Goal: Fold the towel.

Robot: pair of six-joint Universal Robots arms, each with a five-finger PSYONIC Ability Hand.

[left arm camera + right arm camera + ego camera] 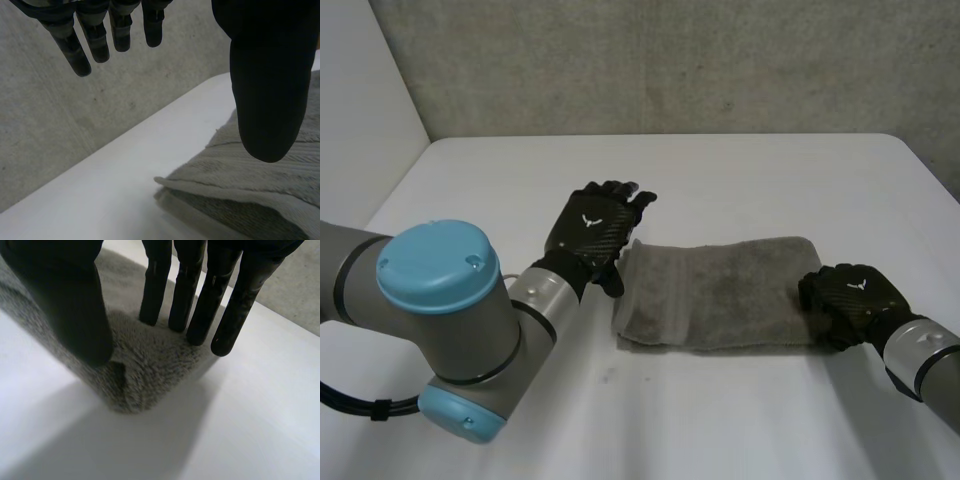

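against grey wall (670, 60), white table (720, 180), towel (720, 295)

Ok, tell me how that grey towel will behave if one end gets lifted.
Probably floppy: the towel lies in soft folded layers and bunches between the thumb and fingers of the right hand, so a free end should droop. Its fuzzy pile likely drags on the table rather than sliding.
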